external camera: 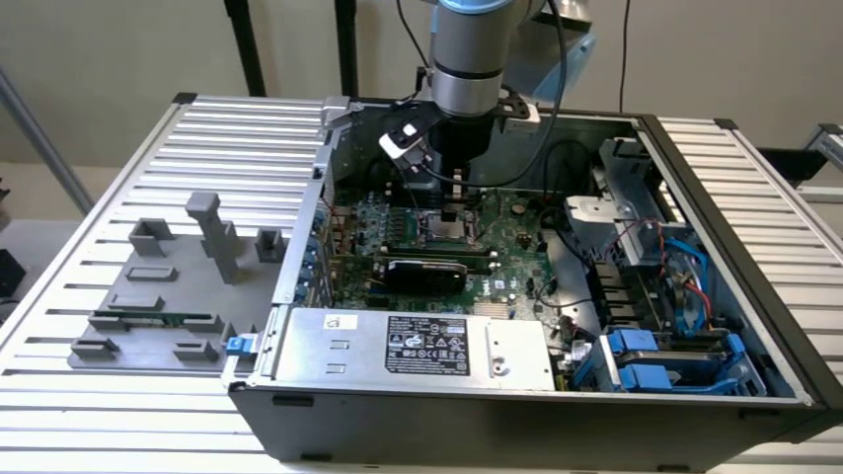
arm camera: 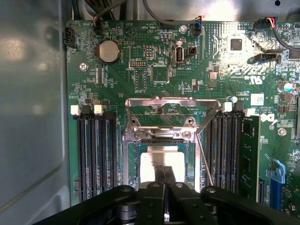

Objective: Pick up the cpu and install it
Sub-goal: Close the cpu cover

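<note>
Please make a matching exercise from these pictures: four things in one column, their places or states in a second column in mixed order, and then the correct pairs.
Things:
1. cpu
2. gripper
3. loose memory stick
4. silver box with black label

Places or states:
A. lying on the grey fixture, outside the case
B. shut, right above the cpu
C. in the open socket on the motherboard
D. inside the case, along its near wall in the exterior view

Pairs: 1-C, 2-B, 3-A, 4-D

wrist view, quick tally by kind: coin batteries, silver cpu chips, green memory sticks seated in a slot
round silver coin battery: 1
flat square silver cpu chip: 1
long green memory stick seated in its slot: 1
total: 3
</note>
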{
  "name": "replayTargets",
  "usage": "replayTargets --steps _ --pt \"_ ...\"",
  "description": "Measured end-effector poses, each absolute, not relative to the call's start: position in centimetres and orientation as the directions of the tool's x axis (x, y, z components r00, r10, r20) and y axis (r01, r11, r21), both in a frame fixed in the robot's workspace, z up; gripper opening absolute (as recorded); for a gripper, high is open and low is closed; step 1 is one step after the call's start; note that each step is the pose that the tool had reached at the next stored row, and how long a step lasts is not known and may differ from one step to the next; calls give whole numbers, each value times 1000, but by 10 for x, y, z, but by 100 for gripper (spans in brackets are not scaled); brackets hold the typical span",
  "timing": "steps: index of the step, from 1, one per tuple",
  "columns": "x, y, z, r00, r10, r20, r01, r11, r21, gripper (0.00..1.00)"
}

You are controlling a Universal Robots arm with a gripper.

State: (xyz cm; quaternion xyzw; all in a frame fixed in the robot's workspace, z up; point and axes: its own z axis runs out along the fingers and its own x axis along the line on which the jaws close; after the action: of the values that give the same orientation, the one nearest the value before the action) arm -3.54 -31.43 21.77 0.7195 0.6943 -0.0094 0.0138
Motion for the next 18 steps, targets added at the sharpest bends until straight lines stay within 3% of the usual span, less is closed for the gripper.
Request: replayTargets --steps 7,18 --pt "-34 -314 220 36 999 -33 999 -35 6 11" --pt "2 -317 268 35 999 -33 999 -35 -2 11"
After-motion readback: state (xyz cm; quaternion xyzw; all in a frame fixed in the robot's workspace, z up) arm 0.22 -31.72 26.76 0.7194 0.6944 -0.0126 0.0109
